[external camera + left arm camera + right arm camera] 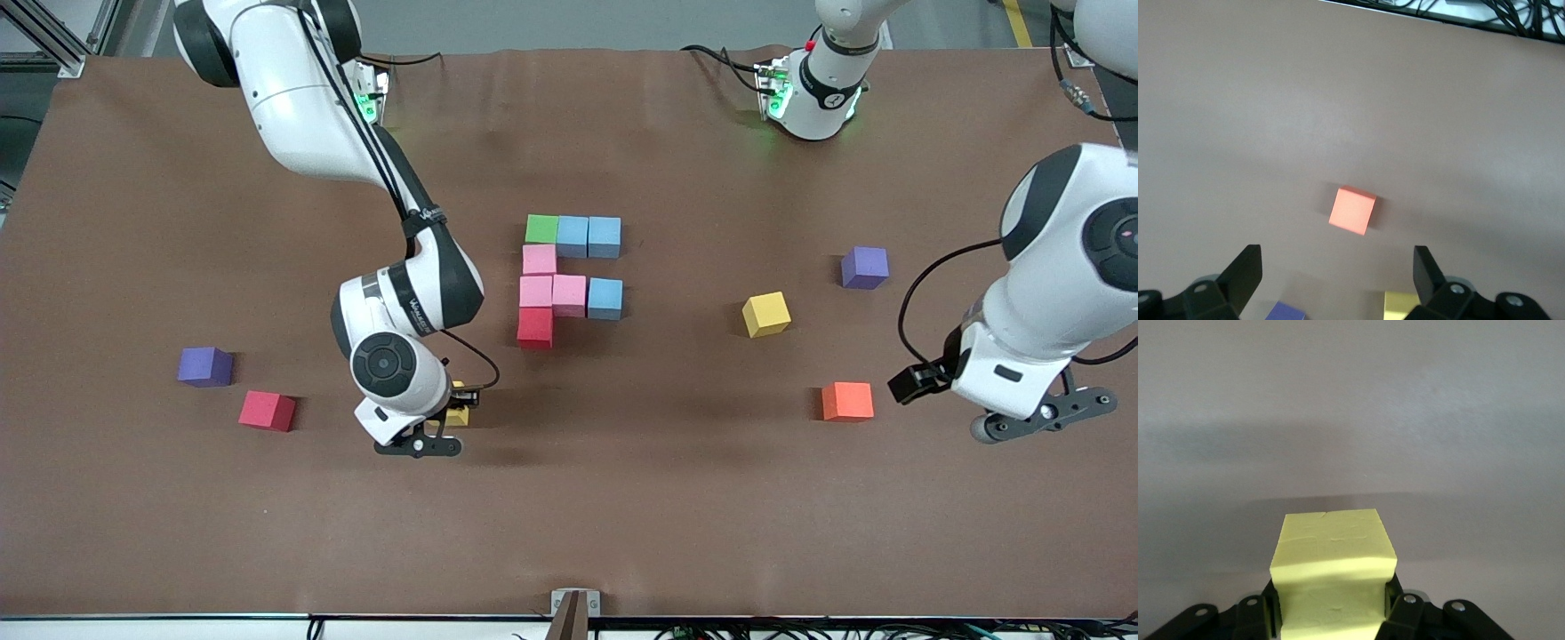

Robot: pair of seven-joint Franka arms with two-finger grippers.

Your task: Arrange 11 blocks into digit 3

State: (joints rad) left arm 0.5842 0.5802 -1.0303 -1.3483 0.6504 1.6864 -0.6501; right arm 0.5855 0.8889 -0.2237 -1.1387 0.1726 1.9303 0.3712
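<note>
Gripping a yellow cube [1333,577] between its fingers, the right gripper [437,427] hangs over bare table nearer the front camera than the figure [571,277] and a little toward the right arm's end; the right wrist view shows the pads pressed on two opposite faces, a square hold that should let the cube be set down flush. Eight cubes already touch in the middle of the table: a green cube [541,228] and two blue ones form the bar farthest from the camera, one pink below the green carries the spine, two more pink and a third blue make the middle bar, and a red cube [535,327] starts the spine's lower leg. What is missing, by my reckoning, is the nearest bar, three cubes, so the held yellow is likely meant for the spot next below the red. The left gripper [1040,418] is moving with its fingers wide apart over the table at the left arm's end, just beside the orange cube [847,401], which its wrist view frames between the open fingertips [1245,273], probably lined up for a later pick. A second yellow cube [766,314] sits between the figure and that arm, ready to hand. Two purple cubes, one [865,267] near the left arm and one [205,366] at the right arm's end, and a spare red cube [267,411] beside the latter lie well apart from the figure.
</note>
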